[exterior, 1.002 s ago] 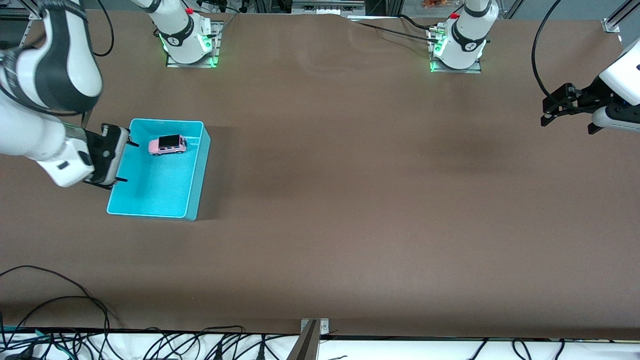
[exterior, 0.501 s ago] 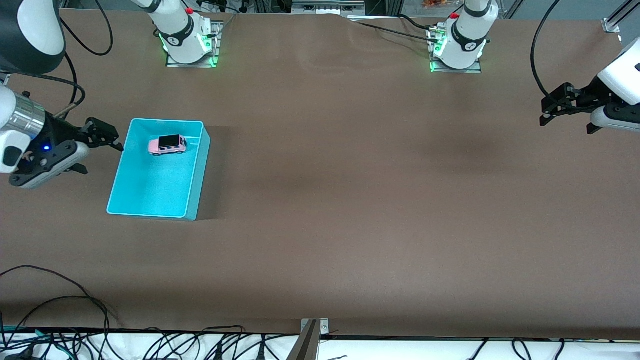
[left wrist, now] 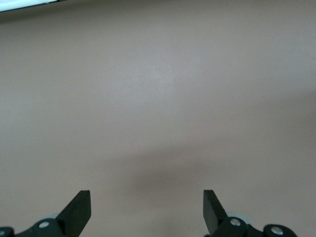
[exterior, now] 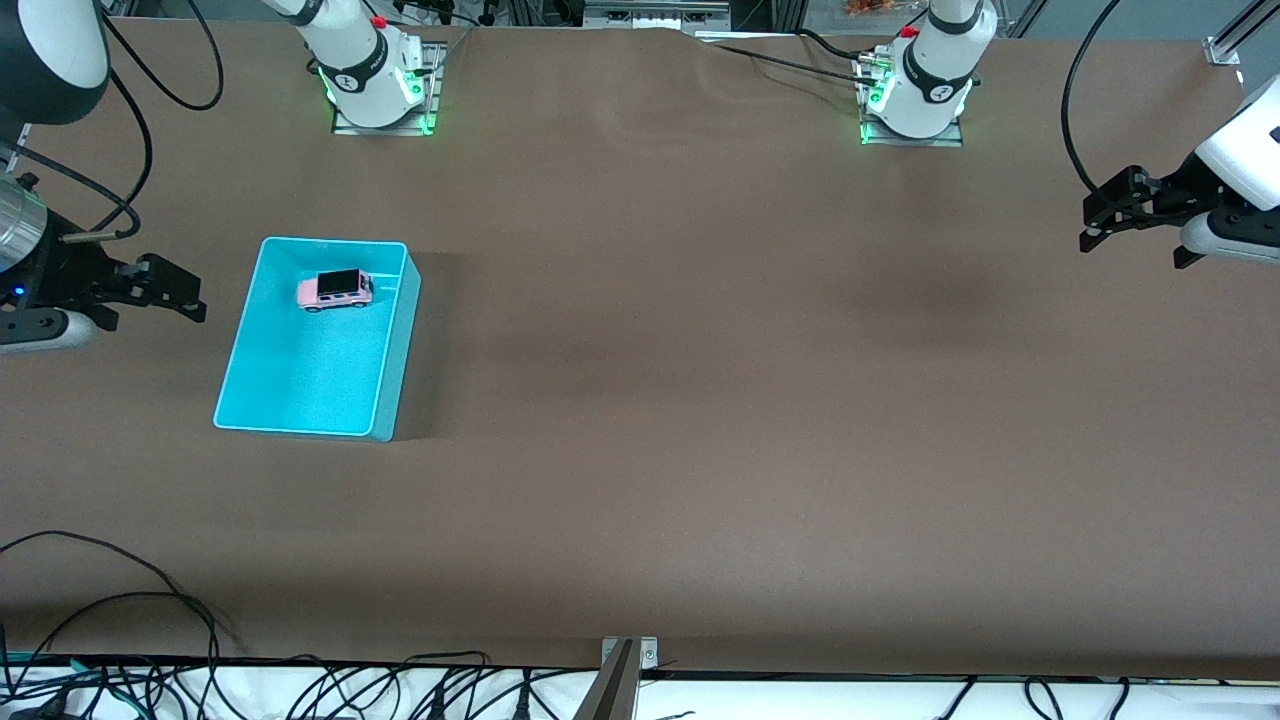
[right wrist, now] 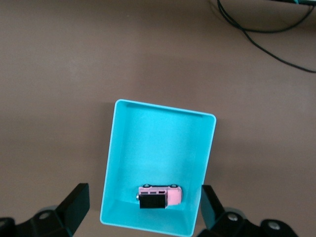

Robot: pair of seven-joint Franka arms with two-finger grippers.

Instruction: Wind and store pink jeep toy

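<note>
Inside bin (exterior: 395, 345), at end nearer robot bases: jeep (exterior: 335, 290) on its wheels, same spot as a second ago. Nothing touches it.

Right gripper (exterior: 185, 298) was at bin's rim, fingers over edge, a second ago. Now pulled away, up over bare table beside bin, toward right arm's end. Fingers spread, holding nothing. Right wrist view looks down on bin and jeep (right wrist: 160, 195).

Left gripper (exterior: 1098, 222) waits over table at left arm's end, fingers spread, empty.

Guess: jeep stored, job looks about done, right arm backing off.
</note>
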